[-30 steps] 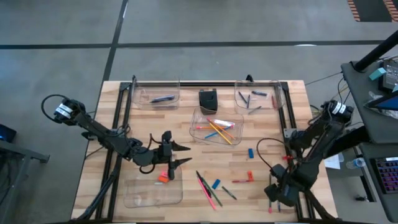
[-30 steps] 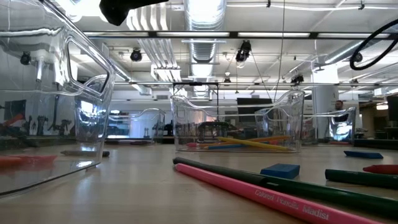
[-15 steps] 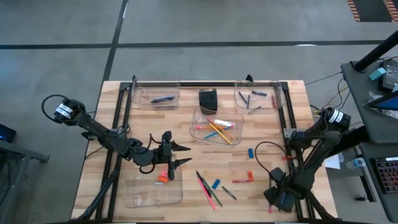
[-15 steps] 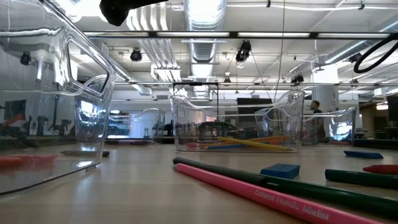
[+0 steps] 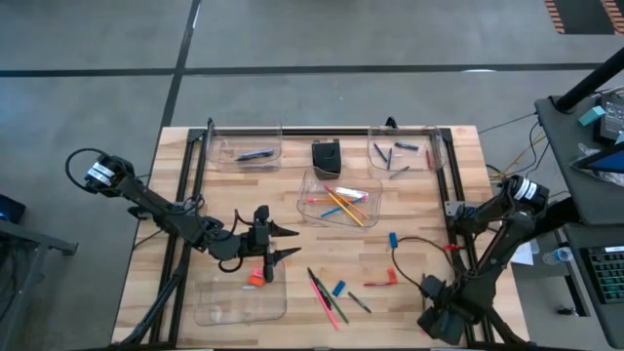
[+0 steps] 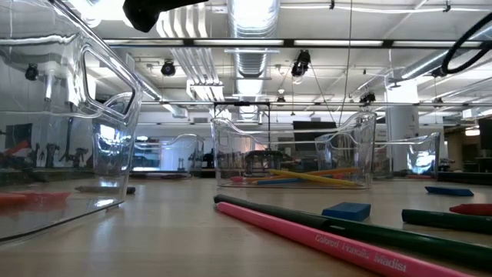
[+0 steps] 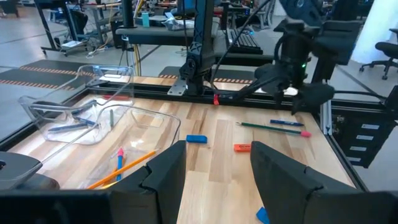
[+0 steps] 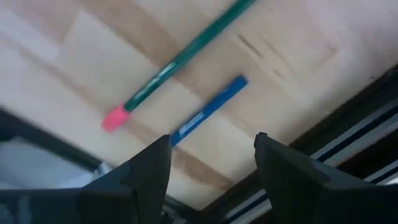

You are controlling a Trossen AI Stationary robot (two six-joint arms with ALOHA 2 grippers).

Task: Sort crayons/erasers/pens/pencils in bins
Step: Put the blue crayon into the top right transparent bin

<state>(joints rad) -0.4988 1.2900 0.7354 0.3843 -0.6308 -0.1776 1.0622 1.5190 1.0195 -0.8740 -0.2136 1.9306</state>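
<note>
Worktop (image 5: pixel 429 195) edge at the near right carries the right end effector (image 8: pixel 211 177), fingers parted and empty above a green pencil (image 8: pixel 186 56) and a blue pencil (image 8: pixel 208 112). Left of it lie pink and green pencils (image 5: pixel 327 297), a blue eraser (image 5: pixel 338 289) and a red crayon (image 5: pixel 375 284). The left end effector (image 5: pixel 283 242) hangs open and empty over the near-left bin (image 5: pixel 239 300), with an orange-red eraser (image 5: pixel 255 278) just below it. Farther off, the middle bin (image 5: pixel 307 185) holds coloured pencils; a pen (image 5: pixel 255 154) lies in the far-left bin (image 5: pixel 219 156).
</note>
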